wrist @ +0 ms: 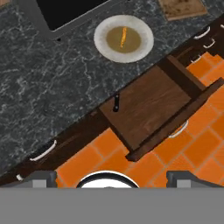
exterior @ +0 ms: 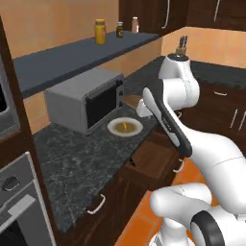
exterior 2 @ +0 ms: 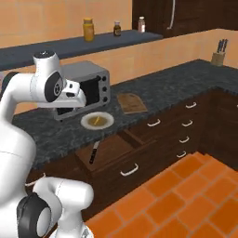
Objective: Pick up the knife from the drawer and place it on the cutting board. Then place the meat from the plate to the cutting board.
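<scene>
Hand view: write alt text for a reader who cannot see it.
Looking down on an open wooden drawer with a knife's black handle showing at its inner edge. Behind it on the dark counter sits a plate holding a strip of meat.

The drawer (exterior 2: 111, 151) stands pulled open at the centre of the frame, below the dark speckled surface (exterior 2: 176, 86). The knife (exterior 2: 93, 153) lies inside along its left side, blade pointing up the frame. Just above, on the surface, the plate (exterior 2: 97, 121) carries the meat (exterior 2: 96, 120), with the cutting board (exterior 2: 132, 103) bare to its right. A microwave (exterior 2: 83, 88) sits behind the plate. The white arm (exterior 2: 44, 88) fills the left of the frame. Three jars (exterior 2: 88, 29) line the shelf (exterior 2: 69, 45) at top; a knife block (exterior 2: 217, 56) stands at the upper right.
</scene>
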Motion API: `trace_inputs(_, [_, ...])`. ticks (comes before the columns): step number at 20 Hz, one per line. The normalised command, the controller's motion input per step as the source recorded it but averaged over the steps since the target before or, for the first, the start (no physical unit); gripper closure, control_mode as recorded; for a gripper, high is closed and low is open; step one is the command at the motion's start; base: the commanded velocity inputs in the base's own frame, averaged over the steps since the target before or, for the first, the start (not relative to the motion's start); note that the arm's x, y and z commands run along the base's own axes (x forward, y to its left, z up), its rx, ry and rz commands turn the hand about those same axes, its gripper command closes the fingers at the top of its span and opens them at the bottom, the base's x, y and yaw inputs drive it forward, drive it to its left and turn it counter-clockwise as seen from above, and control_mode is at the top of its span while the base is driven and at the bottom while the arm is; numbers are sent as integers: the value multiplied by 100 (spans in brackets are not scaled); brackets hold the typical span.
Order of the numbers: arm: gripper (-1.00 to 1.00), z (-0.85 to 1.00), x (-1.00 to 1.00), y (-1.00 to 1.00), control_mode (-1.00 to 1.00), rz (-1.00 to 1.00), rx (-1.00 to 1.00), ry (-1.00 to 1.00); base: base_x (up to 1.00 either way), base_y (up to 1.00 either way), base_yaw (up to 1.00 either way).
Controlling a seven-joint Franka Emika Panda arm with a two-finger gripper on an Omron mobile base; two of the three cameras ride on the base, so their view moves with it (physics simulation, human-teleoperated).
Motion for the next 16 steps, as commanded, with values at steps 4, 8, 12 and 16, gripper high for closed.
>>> trace_inputs(4, [-100,0,0,0,100,0,0,0,0,2,-77])
trace_inputs(8, [-100,0,0,0,100,0,0,0,1,48,-54])
trace_inputs(12, [-100,0,0,0,100,0,0,0,15,57,-32])
trace_inputs(16, [-100,0,0,0,100,0,0,0,2,24,-31])
